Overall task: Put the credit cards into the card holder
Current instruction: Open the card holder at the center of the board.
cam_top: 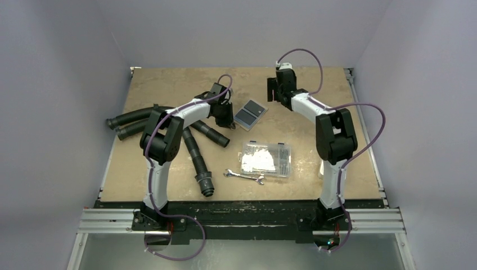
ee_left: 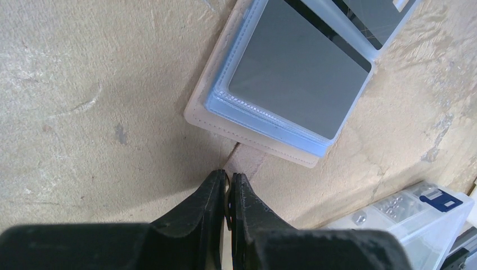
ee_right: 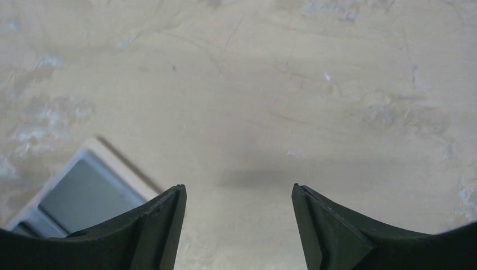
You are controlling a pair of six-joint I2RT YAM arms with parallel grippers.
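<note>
Card holder (cam_top: pixel 251 114) as reference: credit cards (ee_left: pixel 298 73) sit in its pockets. Left gripper (ee_left: pixel 228 183) just left of it. Right gripper (ee_right: pixel 239 194) behind-right. Compartment box (cam_top: pixel 266 159) in front, wrench (cam_top: pixel 244 177) further front. Hoses (cam_top: pixel 169 132) well left.

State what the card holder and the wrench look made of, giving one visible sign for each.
Card holder: probably soft clear vinyl sleeves on a pale stitched cover; they look glossy and see-through, with a visible seam line. Wrench: likely bare steel; silvery and shiny, though small in the top view.
</note>
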